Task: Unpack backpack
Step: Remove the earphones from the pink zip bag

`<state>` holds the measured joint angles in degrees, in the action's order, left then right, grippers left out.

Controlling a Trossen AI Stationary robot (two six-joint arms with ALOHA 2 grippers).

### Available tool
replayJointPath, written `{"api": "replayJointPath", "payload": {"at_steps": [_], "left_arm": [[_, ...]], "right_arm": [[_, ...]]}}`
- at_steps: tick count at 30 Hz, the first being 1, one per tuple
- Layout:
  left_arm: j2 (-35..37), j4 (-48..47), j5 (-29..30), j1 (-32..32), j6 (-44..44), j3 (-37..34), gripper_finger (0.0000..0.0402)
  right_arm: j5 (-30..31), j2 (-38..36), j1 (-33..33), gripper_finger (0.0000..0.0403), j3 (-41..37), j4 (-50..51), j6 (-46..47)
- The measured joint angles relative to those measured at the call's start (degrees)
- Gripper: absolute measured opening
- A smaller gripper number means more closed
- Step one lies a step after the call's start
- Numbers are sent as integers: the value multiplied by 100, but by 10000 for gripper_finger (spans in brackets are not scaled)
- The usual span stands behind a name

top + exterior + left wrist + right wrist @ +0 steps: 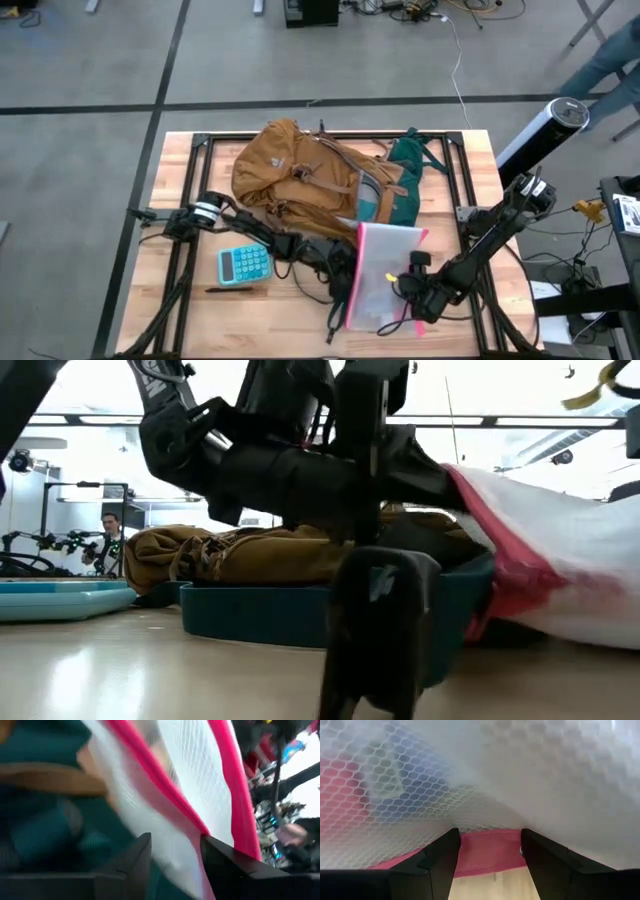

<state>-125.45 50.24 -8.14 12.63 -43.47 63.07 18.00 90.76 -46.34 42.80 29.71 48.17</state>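
The mustard-tan backpack (300, 175) lies on its side at the far middle of the table, with its green panel toward the right; it is also in the low view (260, 550). In front of it is a clear mesh pouch with pink edges (385, 265). My left gripper (343, 268) reaches in from the left to the pouch's left edge and is partly open around it. My right gripper (408, 292) comes from the right and is open. Its fingertips (490, 850) stand on either side of a stretch of the pouch's pink right edge (490, 847). My left gripper is open around the pouch's pink-bound left edge (197, 827), which passes down between the two fingers (135, 860). That side is raised (470, 500), and the pouch slopes down toward the table's right (590, 590). My right gripper is at the pink edge, but I cannot tell whether it touches it.
A teal calculator (245, 263) and a dark pen (228, 289) lie near the table's left front. Bare wood shows at the near left (200, 325) and the far right corner. A black frame borders the tabletop (200, 140). A person sits far behind the table (110, 535).
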Motion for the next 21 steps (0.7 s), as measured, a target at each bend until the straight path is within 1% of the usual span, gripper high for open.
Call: {"api": "replayJointPath", "payload": {"at_steps": [3,7,10,13,15,18,19,21], "left_arm": [[13,463,13,-5,-26,2,184],[18,452,-228,-7,-88,2,197],[37,381,-225,-24,-125,2,201],[57,-201,197,-34,-211,15,200],[38,-355,449,-31,-185,15,195],[13,-209,789,-31,-104,19,177],[13,-214,849,-31,-62,54,163],[28,-240,874,-34,-12,113,119]], "right_arm": [[0,0,152,204,0,-64,-219],[1,-25,222,204,-2,-67,-239],[0,-28,222,204,-2,-69,-233],[0,-28,226,204,-2,-129,-235],[6,-28,238,204,-2,-188,-237],[4,-30,272,204,-2,-202,-267],[-6,-41,289,204,7,-179,-303],[-20,-88,301,204,96,16,-443]]}}
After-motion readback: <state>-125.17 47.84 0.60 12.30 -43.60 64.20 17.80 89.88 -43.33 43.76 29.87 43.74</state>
